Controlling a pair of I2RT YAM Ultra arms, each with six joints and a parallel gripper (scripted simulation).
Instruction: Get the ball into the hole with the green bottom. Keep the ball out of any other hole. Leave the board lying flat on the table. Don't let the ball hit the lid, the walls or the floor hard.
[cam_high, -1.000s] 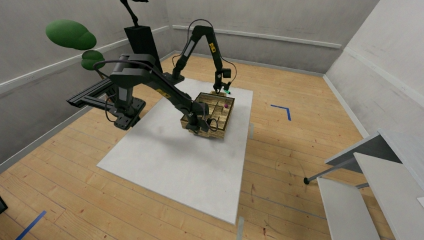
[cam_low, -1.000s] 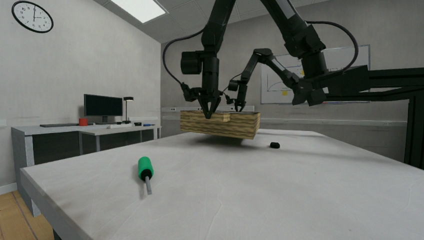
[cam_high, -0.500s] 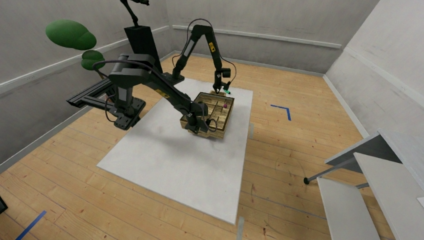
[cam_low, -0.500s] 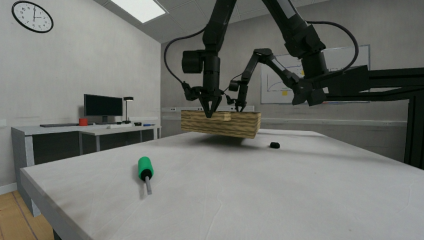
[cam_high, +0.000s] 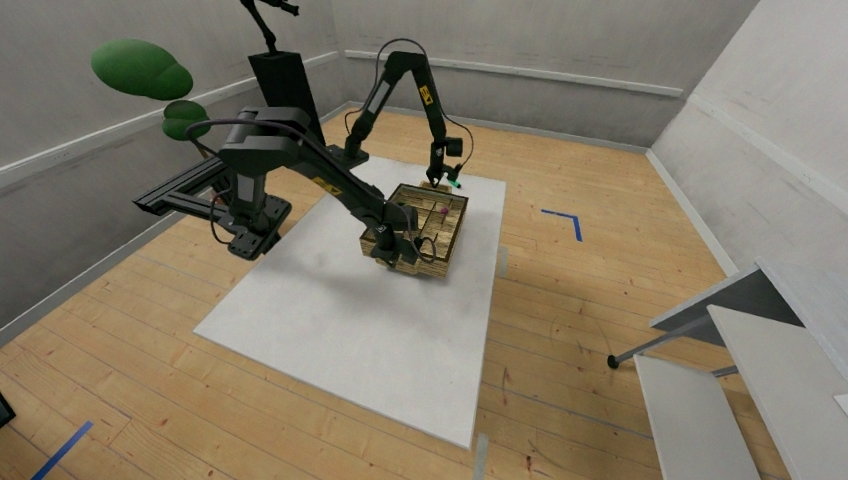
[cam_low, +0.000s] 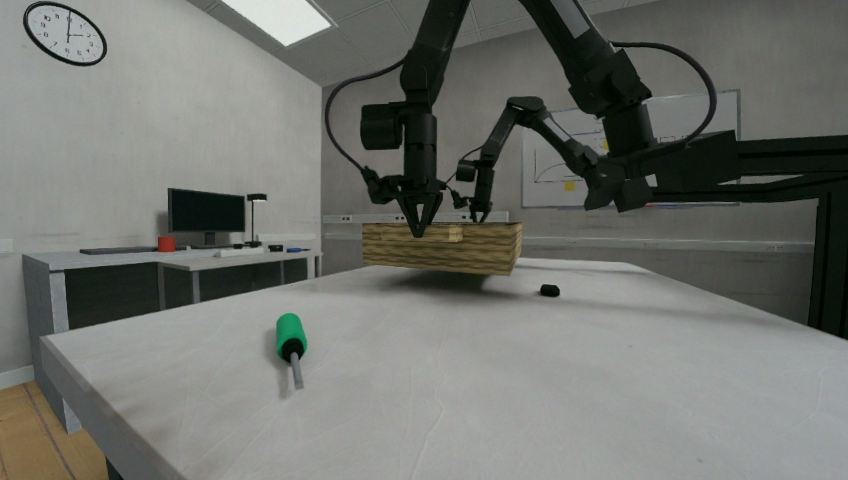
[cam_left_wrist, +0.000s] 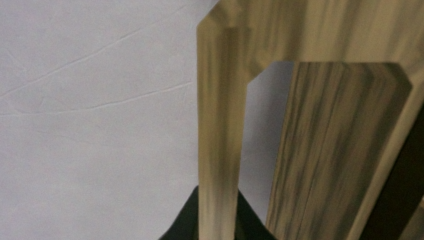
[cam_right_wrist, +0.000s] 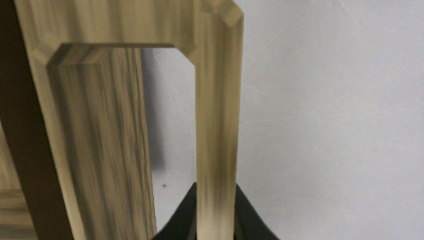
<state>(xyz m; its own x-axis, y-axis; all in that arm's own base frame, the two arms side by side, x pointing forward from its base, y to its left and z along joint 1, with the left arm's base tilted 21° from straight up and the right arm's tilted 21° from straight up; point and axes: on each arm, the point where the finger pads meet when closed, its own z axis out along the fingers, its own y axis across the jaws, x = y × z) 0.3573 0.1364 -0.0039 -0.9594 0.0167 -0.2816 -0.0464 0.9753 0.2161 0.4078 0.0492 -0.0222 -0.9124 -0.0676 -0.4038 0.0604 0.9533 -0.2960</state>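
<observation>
- Lying on the flat white table (cam_high: 345, 315) (cam_low: 505, 368) in front was a screwdriver with a green handle and a grey metal tip (cam_low: 289, 334).
- A small black lump (cam_low: 549, 290) sat on the table, past the screwdriver.
- The black left gripper (cam_high: 435, 182) (cam_low: 419, 227) (cam_left_wrist: 216, 195) had its fingers narrow, pinching the pale wooden handle (cam_high: 443, 187) (cam_low: 455, 233) (cam_left_wrist: 218, 125) on its end of the board.
- The brown wooden box-shaped board (cam_high: 457, 228) (cam_low: 484, 252) was up off the table, with a dark shadow under it.
- The little round pink-purple ball (cam_high: 444, 210) was inside the board, beside thin walls, nearer the left gripper's end and on the side away from the arm bases. It was not in a hole that I could see, and I could not tell which hole had the green bottom.
- The black right gripper (cam_high: 387, 261) (cam_low: 480, 218) (cam_right_wrist: 215, 191) had its fingers narrow too, holding the other pale wooden handle (cam_high: 407, 267) (cam_right_wrist: 217, 125).
- Well apart from the table, a red cup (cam_low: 166, 243) and a black screen (cam_low: 206, 209) stood on a grey desk (cam_low: 116, 257).
</observation>
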